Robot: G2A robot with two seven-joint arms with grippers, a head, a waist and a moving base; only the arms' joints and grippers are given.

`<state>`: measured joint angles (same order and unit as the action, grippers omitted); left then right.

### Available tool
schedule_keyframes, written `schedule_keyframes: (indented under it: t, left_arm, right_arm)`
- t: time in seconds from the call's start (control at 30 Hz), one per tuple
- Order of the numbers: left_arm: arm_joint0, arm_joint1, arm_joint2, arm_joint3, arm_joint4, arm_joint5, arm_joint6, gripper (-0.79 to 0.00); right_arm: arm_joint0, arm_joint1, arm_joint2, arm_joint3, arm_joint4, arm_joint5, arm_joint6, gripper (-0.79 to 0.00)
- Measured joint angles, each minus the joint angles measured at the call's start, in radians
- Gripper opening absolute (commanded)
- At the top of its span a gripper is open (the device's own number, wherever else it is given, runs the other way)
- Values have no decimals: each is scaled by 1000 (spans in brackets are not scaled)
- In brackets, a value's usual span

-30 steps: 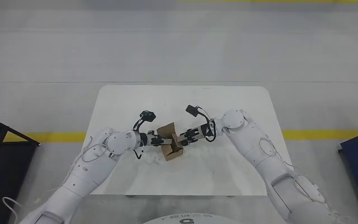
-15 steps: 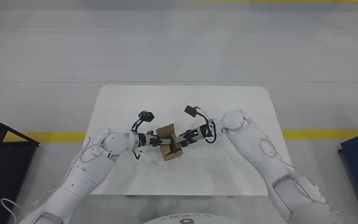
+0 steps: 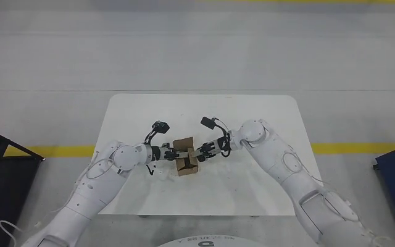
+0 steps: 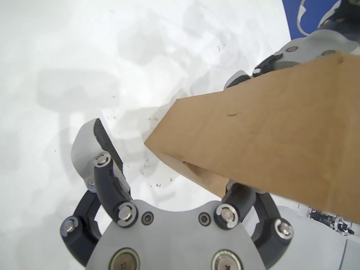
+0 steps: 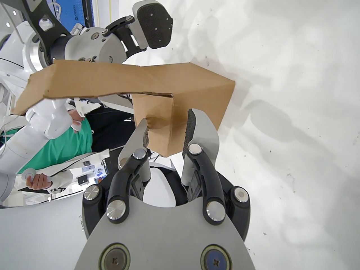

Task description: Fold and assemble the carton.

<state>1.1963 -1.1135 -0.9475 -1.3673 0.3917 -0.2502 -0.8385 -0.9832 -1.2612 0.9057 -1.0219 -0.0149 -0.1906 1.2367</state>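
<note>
Brown carton [image 3: 187,162] in R pincer [image 5: 168,119]

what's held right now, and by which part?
The right gripper pinches the carton by a folded flap at its end. The left gripper is open at the carton's other side, clamping nothing.
</note>
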Motion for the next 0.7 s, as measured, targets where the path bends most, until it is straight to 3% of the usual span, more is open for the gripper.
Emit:
schedule_keyframes:
  t: [0.23, 0.4, 0.5, 0.7]
  left_arm:
    - [55, 25, -87, -33, -64, -103, 9, 0]
    - [127, 57, -204, -53, -114, -172, 11, 0]
    - [160, 72, -268, -48, -133, -183, 8, 0]
    - [158, 78, -271, -55, -83, -162, -6, 0]
  right_arm:
    - [9, -2, -17, 1, -9, 19, -13, -529]
    - [13, -2, -26, -5, -10, 26, -18, -449]
    - [16, -2, -31, -10, -12, 31, -22, -446]
    - [24, -5, -48, -19, -21, 48, -34, -456]
